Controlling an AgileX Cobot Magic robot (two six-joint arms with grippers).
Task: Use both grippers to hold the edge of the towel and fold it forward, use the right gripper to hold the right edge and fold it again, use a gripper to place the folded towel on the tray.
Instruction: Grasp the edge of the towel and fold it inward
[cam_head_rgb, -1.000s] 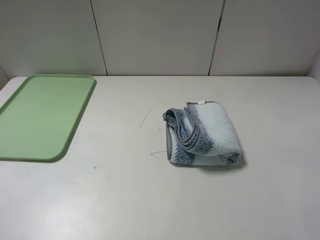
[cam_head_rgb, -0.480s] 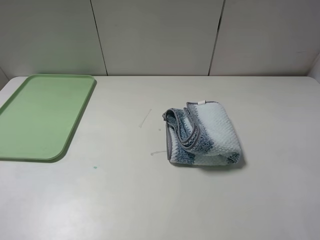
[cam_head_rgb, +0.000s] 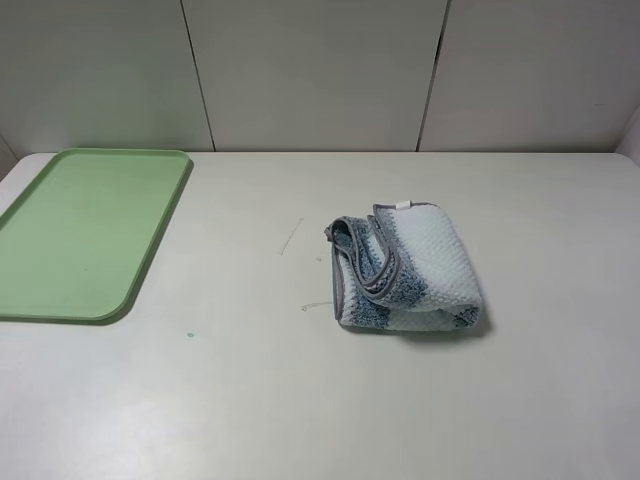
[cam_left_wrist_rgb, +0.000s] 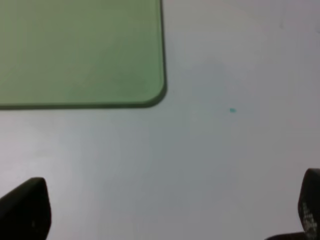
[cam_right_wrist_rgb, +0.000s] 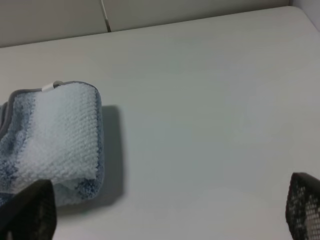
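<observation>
Folded towel (cam_head_rgb: 408, 268) lay right of centre on the bench (cam_head_rgb: 300, 400), tray (cam_head_rgb: 80, 230) at upper left bare; both pairs of jaws stood spread, empty; both grasping and placing remained

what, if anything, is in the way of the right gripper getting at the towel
Probably nothing, so likely yes. The right gripper is open over bare table, and the folded towel lies uncovered just beside one of its fingers. The tray sits well away, on the left arm's side.

Prob. a lab setup — bare white table (cam_head_rgb: 250, 400) w/ plain panelled wall (cam_head_rgb: 310, 70).
</observation>
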